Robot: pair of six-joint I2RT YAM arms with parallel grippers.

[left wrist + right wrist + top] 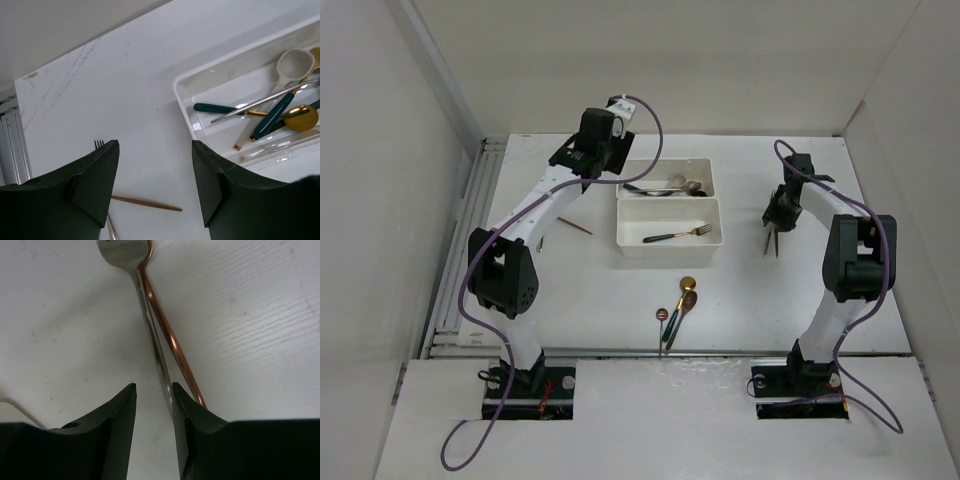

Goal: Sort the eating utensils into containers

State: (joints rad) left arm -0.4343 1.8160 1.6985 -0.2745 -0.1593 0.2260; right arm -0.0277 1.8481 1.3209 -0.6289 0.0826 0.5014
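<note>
**Both grippers open, utensils on every side of the near container**

Your left gripper [155, 145] hangs over bare table beside the far container. Its jaws are spread and nothing is between them. A slim copper handle [145, 202] and the tines of a fork [99, 144] lie on the table beneath it.

Touching the near container's far side is the second container [660, 168], which holds several spoons [300, 117], some green-handled. The near container itself holds one green-handled fork [675, 237].

Well to the right of the near container, your right gripper [153, 386] is low over the table. Its jaws are parted, and a silver utensil [120, 252] runs into the gap, close to one finger, ungripped. A copper utensil [171, 340] lies against the silver one.

In front of the near container, three loose utensils [687, 284] lie together on the table.
</note>
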